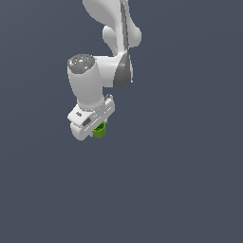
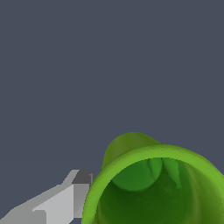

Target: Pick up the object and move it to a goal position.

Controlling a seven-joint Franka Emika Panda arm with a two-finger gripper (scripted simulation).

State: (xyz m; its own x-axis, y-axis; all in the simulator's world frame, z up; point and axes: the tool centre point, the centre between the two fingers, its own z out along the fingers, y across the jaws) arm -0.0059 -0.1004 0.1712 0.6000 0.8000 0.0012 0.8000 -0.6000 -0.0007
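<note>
The green cup shows just under the white hand of the arm, partly covered by it. My gripper points down over the cup. In the wrist view the cup fills much of the picture, its open mouth facing the camera and its narrower base pointing away. One grey finger presses against the outside of the thick rim. The other finger is hidden by the cup. The gripper looks shut on the cup's rim.
Only a plain dark grey-blue background shows around the arm in both views. The arm's upper links rise toward the top of the exterior view. No goal marker shows.
</note>
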